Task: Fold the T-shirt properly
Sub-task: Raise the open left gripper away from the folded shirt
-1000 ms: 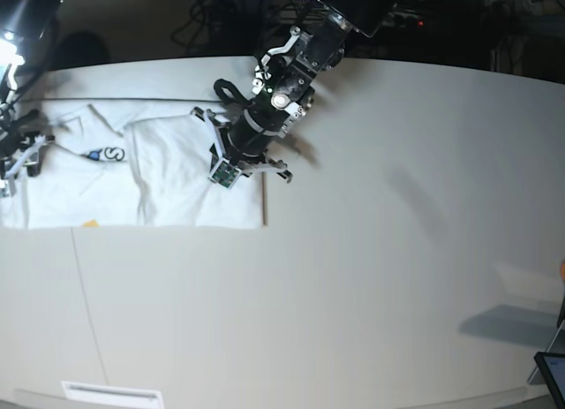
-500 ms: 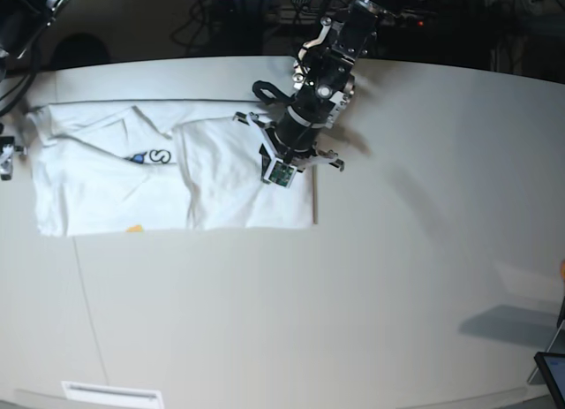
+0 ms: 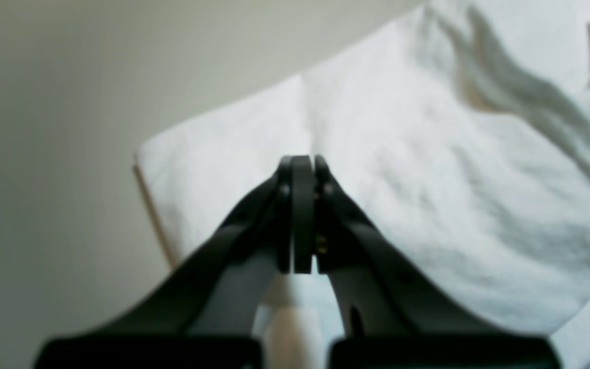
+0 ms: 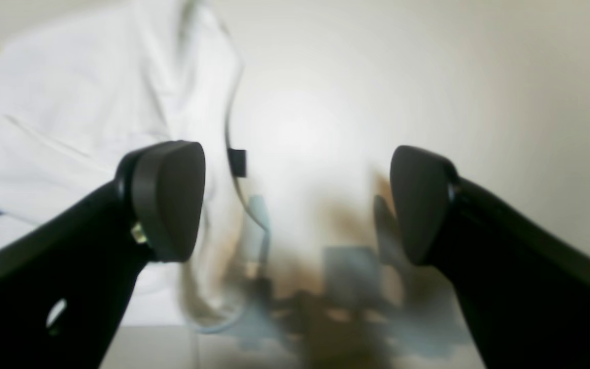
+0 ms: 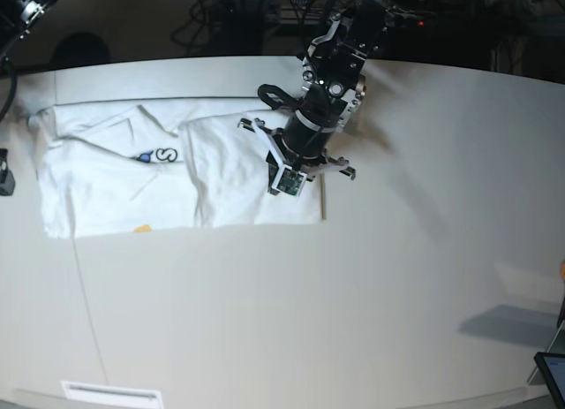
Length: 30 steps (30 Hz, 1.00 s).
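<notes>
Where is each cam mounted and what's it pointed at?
Base: high above, looking down on the table, the T-shirt and the left arm's tool.
Left wrist: behind the left tool, shut, facing the shirt's folded edge.
Right wrist: behind the right tool, open, facing the shirt's end and bare table.
Shared: all three show the T-shirt.

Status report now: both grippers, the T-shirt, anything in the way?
Left gripper shut, over the shirt's right end. Right gripper open, empty. T-shirt partly folded, flat on the table. Nothing in the way.
</notes>
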### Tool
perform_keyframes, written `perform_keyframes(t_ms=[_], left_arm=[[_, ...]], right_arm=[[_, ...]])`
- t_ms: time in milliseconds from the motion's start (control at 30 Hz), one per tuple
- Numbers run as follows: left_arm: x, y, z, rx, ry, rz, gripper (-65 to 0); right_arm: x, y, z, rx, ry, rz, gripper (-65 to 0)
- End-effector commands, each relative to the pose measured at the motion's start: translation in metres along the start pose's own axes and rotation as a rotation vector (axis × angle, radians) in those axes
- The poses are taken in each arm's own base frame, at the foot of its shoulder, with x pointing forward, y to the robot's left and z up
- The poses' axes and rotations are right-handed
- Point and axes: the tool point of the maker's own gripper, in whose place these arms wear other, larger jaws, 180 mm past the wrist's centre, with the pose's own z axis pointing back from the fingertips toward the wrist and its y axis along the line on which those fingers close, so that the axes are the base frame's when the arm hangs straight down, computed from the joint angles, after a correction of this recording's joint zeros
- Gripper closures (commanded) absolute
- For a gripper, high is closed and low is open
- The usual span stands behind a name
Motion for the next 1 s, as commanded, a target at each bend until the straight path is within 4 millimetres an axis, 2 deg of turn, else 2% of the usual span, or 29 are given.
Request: perform_keyframes(t_ms=[0, 133, 267, 500, 600, 733, 867, 900, 967], left_arm=[[0.014, 0.011, 0.003, 0.028, -0.038, -0.003, 0.0], [0.012, 0.04, 0.012, 0.095, -0.025, 0.009, 0.0], [-0.001, 0.079, 0.026, 0.186, -0.001, 0.003, 0.0], [-0.037, 0.123, 0.048, 0.301, 0.082, 0.017, 0.0], [-0.04, 0.13, 0.051, 0.314, 0.092, 0.012, 0.0], [-0.042, 0.13, 0.05, 0.312, 0.098, 0.007, 0.0], [-0.064, 0.128, 0.042, 0.3, 0.153, 0.023, 0.0], [-0.064, 0.128, 0.038, 0.298, 0.154, 0.023, 0.0], [-0.068, 0.117, 0.033, 0.267, 0.168, 0.02, 0.0]], right_arm=[[0.016, -0.006, 0.007, 0.014, -0.044, -0.004, -54.1], [0.004, -0.002, -0.004, 0.122, -0.054, -0.122, -54.1], [-0.004, -0.004, -0.013, 0.132, -0.029, -0.163, -54.1], [-0.003, -0.01, -0.016, 0.09, -0.013, -0.146, -54.3], [-0.005, -0.008, -0.019, 0.097, -0.009, -0.153, -54.3], [-0.018, -0.005, -0.03, 0.133, 0.054, -0.21, -54.6], [-0.026, -0.004, -0.034, 0.148, 0.077, -0.24, -54.7], [-0.027, -0.004, -0.035, 0.15, 0.078, -0.243, -54.7], [-0.025, 0.002, -0.039, 0.163, 0.092, -0.23, -54.7]])
